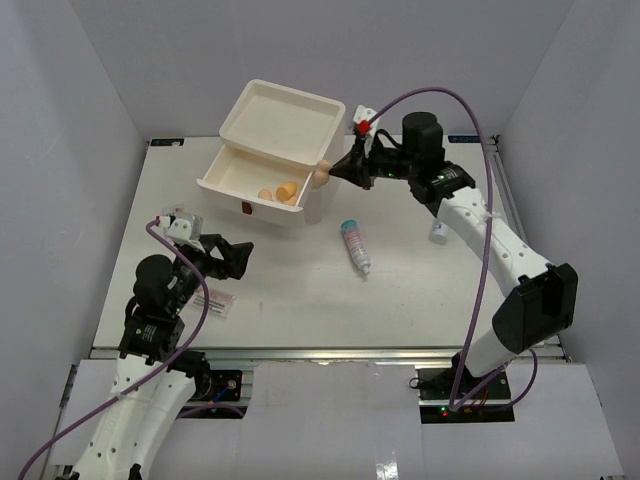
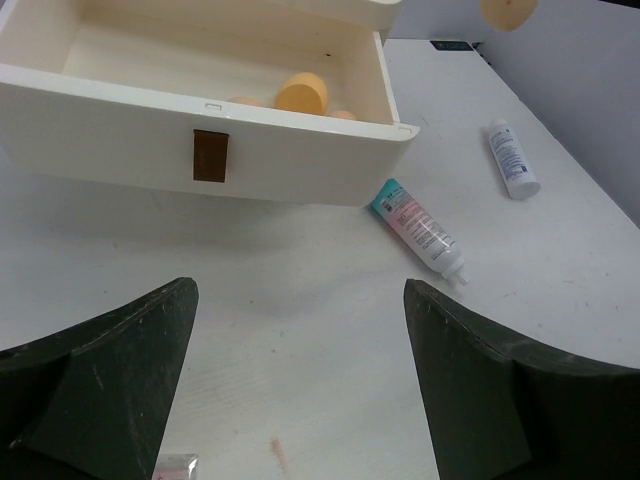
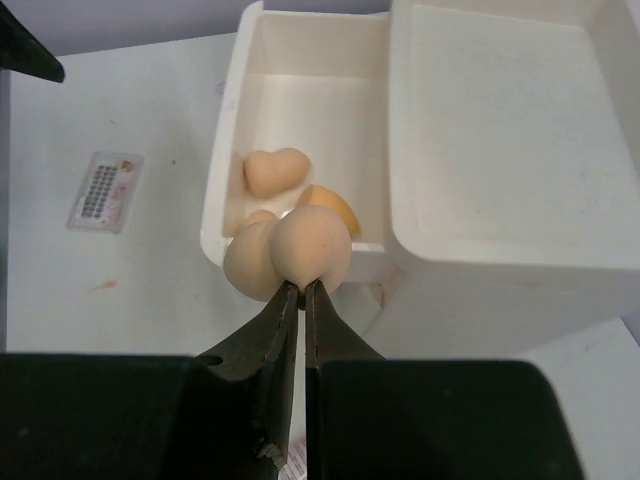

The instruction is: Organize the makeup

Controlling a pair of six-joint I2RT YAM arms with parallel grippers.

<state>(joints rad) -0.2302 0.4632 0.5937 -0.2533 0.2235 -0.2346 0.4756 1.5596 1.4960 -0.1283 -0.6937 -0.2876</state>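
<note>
My right gripper [image 1: 335, 171] [image 3: 301, 287] is shut on a tan egg-shaped sponge [image 3: 296, 253] [image 1: 322, 174], held in the air beside the right end of the open lower drawer [image 1: 222, 181]. Other sponges [image 1: 278, 191] [image 3: 277, 170] [image 2: 302, 93] lie in that drawer. The tube with the teal-pink label [image 1: 355, 244] [image 2: 418, 224] lies on the table right of the drawer. The plain white tube [image 1: 439, 232] [image 2: 513, 159] lies further right. The flat white packet with red print [image 1: 213, 299] [image 3: 105, 190] lies by my left gripper [image 1: 226, 257] [image 2: 300, 320], which is open and empty above the table.
The cream drawer chest [image 1: 285, 120] stands at the back, its upper tray [image 3: 500, 140] open and bare. Grey walls close in the table on three sides. The table's front edge [image 1: 300, 350] runs just ahead of the arm bases.
</note>
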